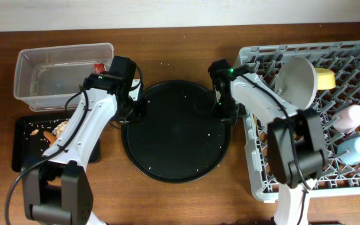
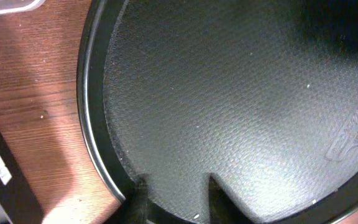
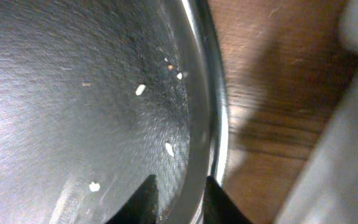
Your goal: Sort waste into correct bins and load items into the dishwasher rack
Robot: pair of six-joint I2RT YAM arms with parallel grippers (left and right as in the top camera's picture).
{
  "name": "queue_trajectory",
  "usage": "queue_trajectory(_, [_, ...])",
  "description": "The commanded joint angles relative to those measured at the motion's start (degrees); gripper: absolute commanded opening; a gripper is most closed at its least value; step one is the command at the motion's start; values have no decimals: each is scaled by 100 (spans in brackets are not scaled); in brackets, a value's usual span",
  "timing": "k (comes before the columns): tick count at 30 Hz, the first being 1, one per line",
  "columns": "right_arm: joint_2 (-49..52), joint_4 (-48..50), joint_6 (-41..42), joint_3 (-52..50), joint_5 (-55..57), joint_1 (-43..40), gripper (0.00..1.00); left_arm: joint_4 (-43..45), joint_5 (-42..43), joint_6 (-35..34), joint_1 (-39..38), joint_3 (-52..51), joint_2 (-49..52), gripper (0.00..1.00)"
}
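Observation:
The dishwasher rack (image 1: 355, 181) on the right holds the grey plate (image 1: 297, 81), yellow bowl (image 1: 325, 78), pink cup (image 1: 350, 117) and blue cup (image 1: 354, 150). The clear tub (image 1: 24, 81) holds the red wrapper (image 1: 99, 66). The black rectangular tray (image 1: 24, 156) holds beige scraps (image 1: 60, 128) and the carrot (image 1: 47, 135). My left gripper (image 1: 133, 111) (image 2: 178, 196) is partly open at the left rim of the round black tray (image 1: 177, 144). My right gripper (image 1: 224, 111) (image 3: 182, 199) is slightly open across its right rim. Chopsticks and tissue are not visible.
Rice grains (image 3: 140, 89) are scattered on the round tray (image 3: 73, 93), which also fills the left wrist view (image 2: 229, 93). The rack's edge (image 3: 353, 155) is close to the right gripper. The tub and the rectangular tray stand partly under the left arm.

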Motion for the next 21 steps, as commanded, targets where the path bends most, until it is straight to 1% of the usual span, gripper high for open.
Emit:
queue_trajectory(1, [-964, -98, -245, 616, -22, -120, 47, 22, -511, 59, 42, 629, 50, 66])
queue_trajectory(2, [-1235, -111, -245, 778, -22, -227, 54, 92, -780, 79, 42, 844, 48, 77])
queue_trajectory(3, [-1394, -114, -245, 879, -22, -313, 60, 173, -951, 192, 42, 988, 50, 84])
queue_trajectory(4, [-1589, -116, -245, 986, -20, -472, 73, 330, -1032, 413, 66, 1141, 48, 86])
queue_trajectory(5, [-1731, -125, -247, 1032, -22, -625, 80, 376, -1045, 461, 122, 1266, 50, 87])
queue_trajectory(7, [-1974, -350, -282, 1047, -24, -1078, 89, 129, -1005, 461, 428, 1572, 50, 87])
queue_trajectory(8, [-2024, -555, -317, 1047, -28, -1287, 91, -72, -887, 461, 588, 1644, 50, 92])
queue_trajectory(9, [-2035, -752, -380, 1047, -28, -1440, 95, -269, -754, 459, 732, 1668, 50, 93])
queue_trajectory(12, [-2037, -1604, -398, 1047, -44, -1919, 100, -1239, -363, 455, 1349, 1670, 50, 95])
queue_trajectory(15, [-2048, -2297, -444, 1045, -44, -2162, 100, -2321, -271, 372, 1810, 1663, 50, 95])
queue_trajectory(16, [-2055, -2415, -444, 1040, -44, -2175, 100, -2551, -271, 372, 1886, 1663, 46, 95])
queue_trajectory(19, [-2133, -2564, -442, 1040, -44, -2168, 99, -2855, -350, 374, 1971, 1644, -31, 95])
queue_trajectory(21, [-2332, -2579, -442, 955, -44, -2168, 99, -2835, -378, 369, 1971, 1482, -297, 95])
